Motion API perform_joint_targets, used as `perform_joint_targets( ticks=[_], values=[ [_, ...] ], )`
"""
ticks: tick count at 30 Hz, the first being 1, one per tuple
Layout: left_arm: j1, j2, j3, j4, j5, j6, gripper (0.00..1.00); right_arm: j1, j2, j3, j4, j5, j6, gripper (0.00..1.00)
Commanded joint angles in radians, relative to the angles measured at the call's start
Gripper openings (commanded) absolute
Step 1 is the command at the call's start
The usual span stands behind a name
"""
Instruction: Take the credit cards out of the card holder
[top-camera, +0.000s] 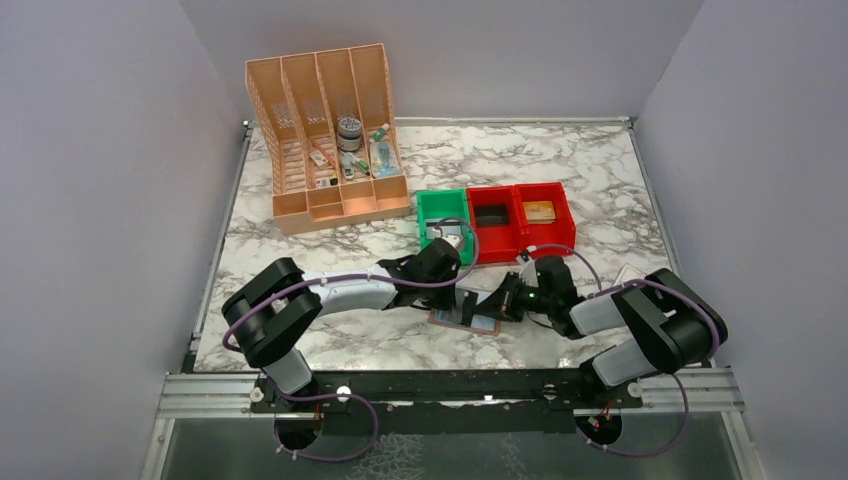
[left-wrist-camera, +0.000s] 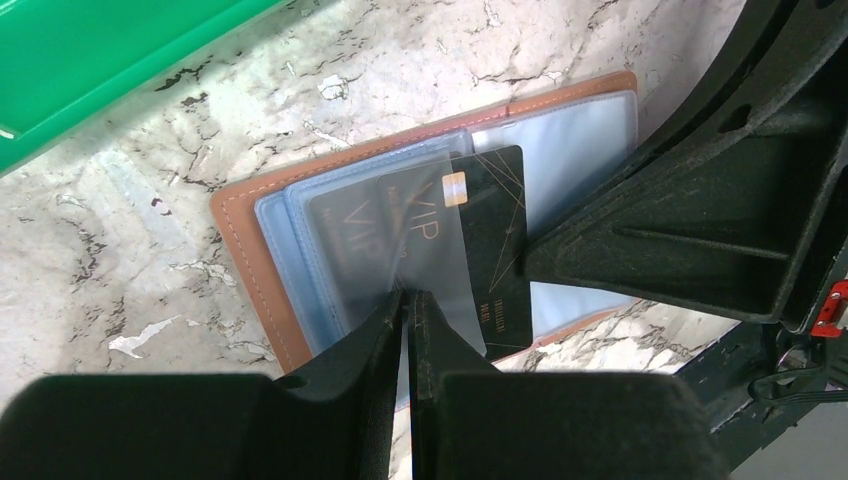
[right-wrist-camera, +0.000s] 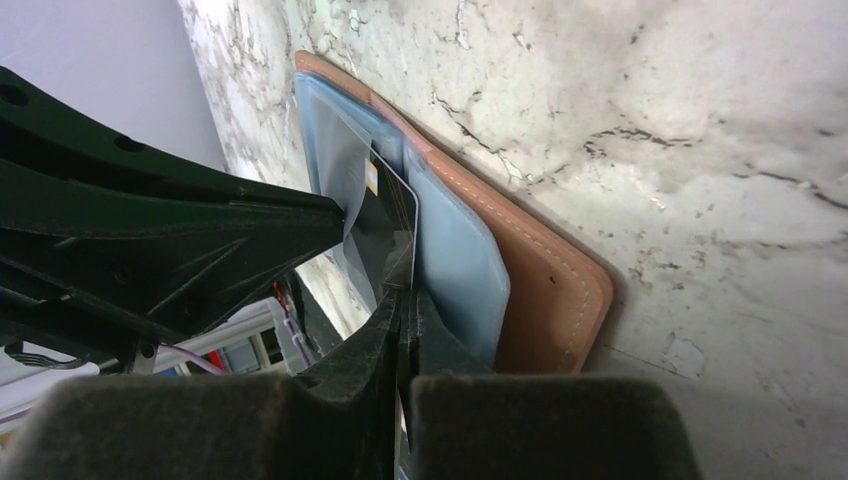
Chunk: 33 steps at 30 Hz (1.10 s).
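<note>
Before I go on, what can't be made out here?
Left wrist: bottom edge of black card behind left claw; second card blurred under clear sleeve.
Right wrist: card edge-on; how deep right claw grips, hidden by its fingers.
Top view: card holder mostly under both claws; card count unclear.

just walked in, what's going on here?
Both arms are working an open brown leather-look card holder lying flat on the marble table. The left end effector is shut on a clear plastic sleeve inside it; the right end effector is shut on the edge of a black plastic credit card, partly out of that sleeve.
</note>
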Motion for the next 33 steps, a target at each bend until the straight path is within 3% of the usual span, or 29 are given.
perform_joint_targets(
  ticks=[1,6,14,17,23,33],
  values=[
    [-0.016,0.013,-0.027,-0.040,0.005,0.004,0.12,0.020,-0.075,0.065,-0.097,0.041,-0.052,0.01],
    [-0.016,-0.003,-0.028,-0.040,0.005,0.008,0.23,0.017,-0.137,0.049,-0.161,0.067,-0.064,0.01],
    [-0.018,-0.024,-0.019,-0.042,0.025,0.023,0.29,0.011,-0.160,0.064,-0.208,0.090,-0.077,0.01],
    [-0.018,-0.032,-0.020,-0.045,0.028,0.022,0.31,0.011,-0.142,0.075,-0.224,0.081,-0.085,0.08],
    [-0.019,-0.089,-0.016,-0.045,0.026,0.034,0.43,0.011,-0.115,0.069,-0.213,0.064,-0.091,0.16],
    [-0.019,-0.050,-0.027,-0.053,0.022,0.046,0.42,0.011,-0.101,0.077,-0.228,0.066,-0.104,0.26]
  ],
)
